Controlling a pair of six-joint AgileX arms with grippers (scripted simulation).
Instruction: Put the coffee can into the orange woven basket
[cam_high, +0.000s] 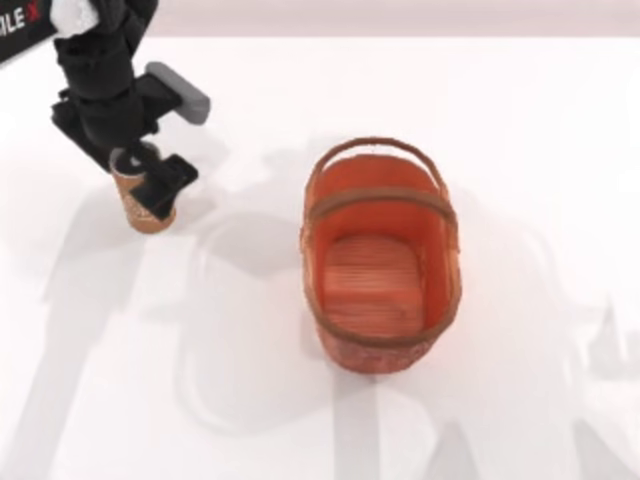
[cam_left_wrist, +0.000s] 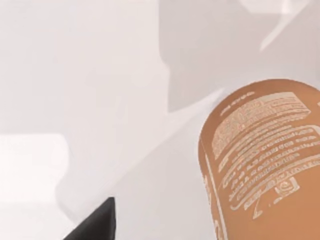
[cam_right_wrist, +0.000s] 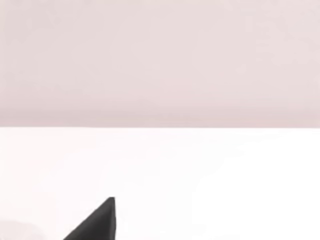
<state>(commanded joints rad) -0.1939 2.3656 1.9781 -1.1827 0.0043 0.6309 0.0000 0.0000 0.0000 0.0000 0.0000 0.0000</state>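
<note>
The coffee can (cam_high: 148, 212) is a small tan-brown cylinder standing upright at the table's far left. It fills one side of the left wrist view, where the coffee can (cam_left_wrist: 265, 165) shows pale printed text. My left gripper (cam_high: 150, 180) is down over the can's upper part and open. One dark finger (cam_left_wrist: 97, 225) stands well apart from the can's side, and the other finger is hidden. The orange woven basket (cam_high: 445, 300), oval with a brown rim and two arched handles, sits empty right of centre. My right gripper (cam_right_wrist: 165, 236) is outside the top view, parked over bare table.
The white table runs to a pale back wall (cam_right_wrist: 160, 60). Bare tabletop lies between the can and the basket. My left arm's dark links (cam_high: 100, 90) rise over the far left corner.
</note>
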